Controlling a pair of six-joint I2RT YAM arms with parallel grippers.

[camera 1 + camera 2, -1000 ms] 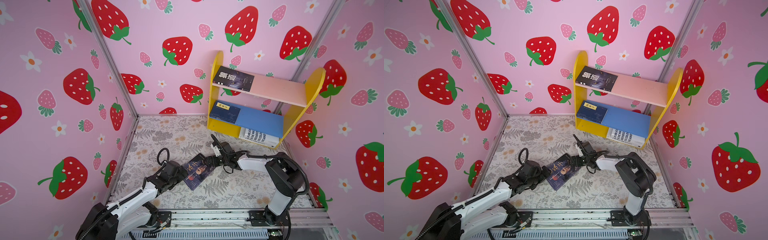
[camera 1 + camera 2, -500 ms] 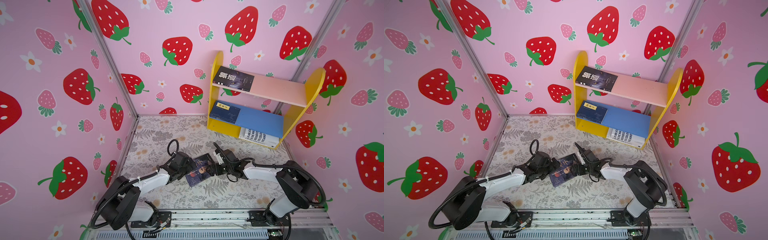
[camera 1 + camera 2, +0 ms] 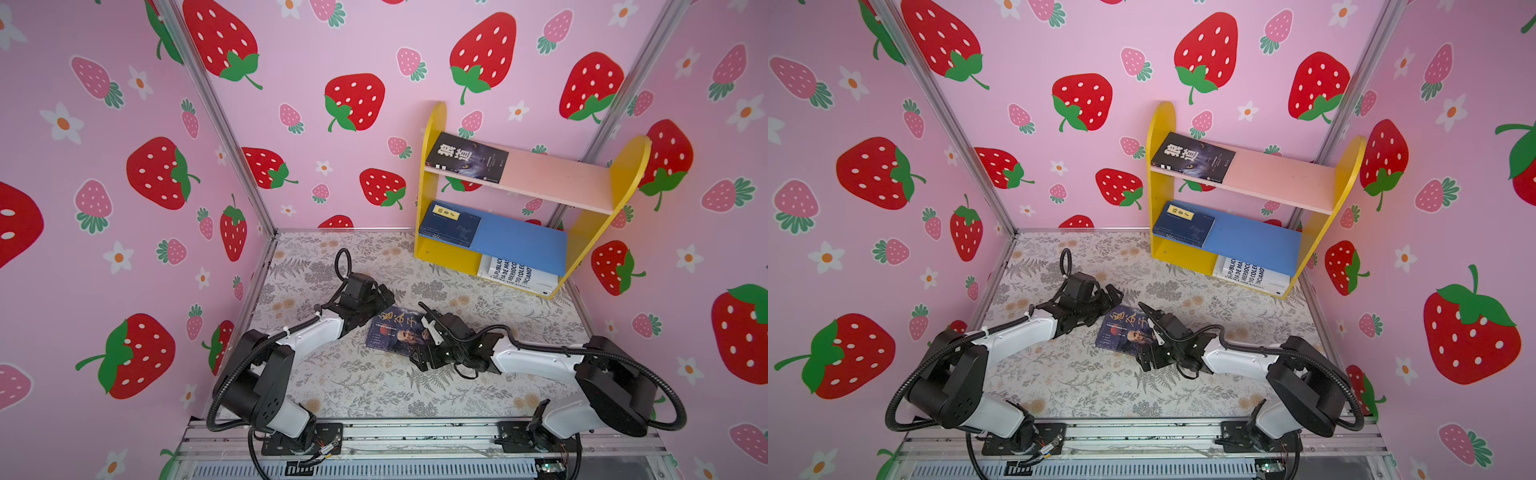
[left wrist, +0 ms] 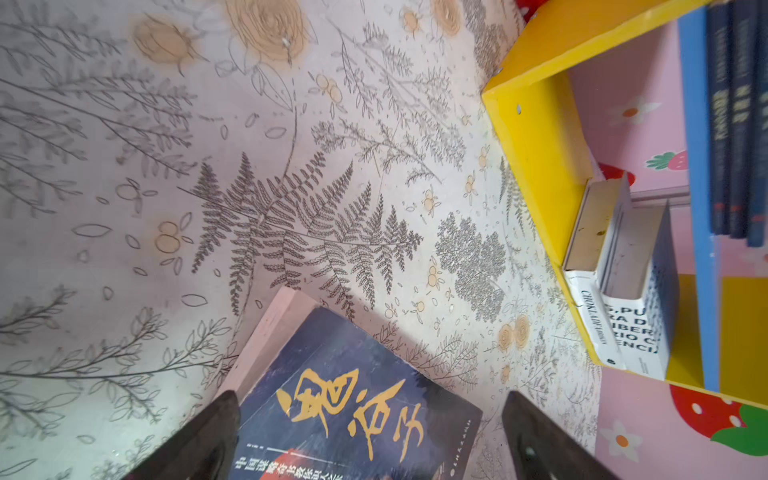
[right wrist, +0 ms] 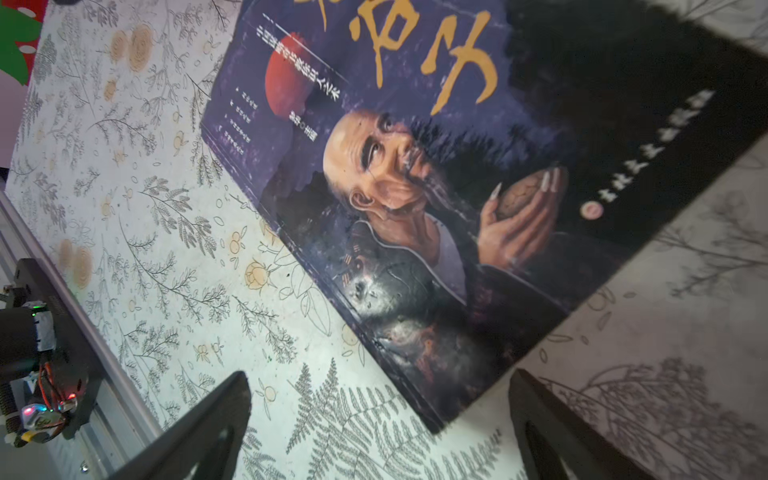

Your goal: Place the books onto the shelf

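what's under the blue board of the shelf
Two white books lie stacked under the blue board. In both top views the board covers most of them, so only their lettered front parts show.

The walls (image 3: 374, 50) are pink with red strawberries. The tabletop (image 3: 374, 386) shows grey ferns and pale orange blossoms. The shelf (image 3: 627, 166) has yellow sides, a pink upper board (image 3: 557, 178) and a blue lower board (image 3: 519, 245). The loose book (image 3: 392, 332) is dark blue-purple with gold characters.
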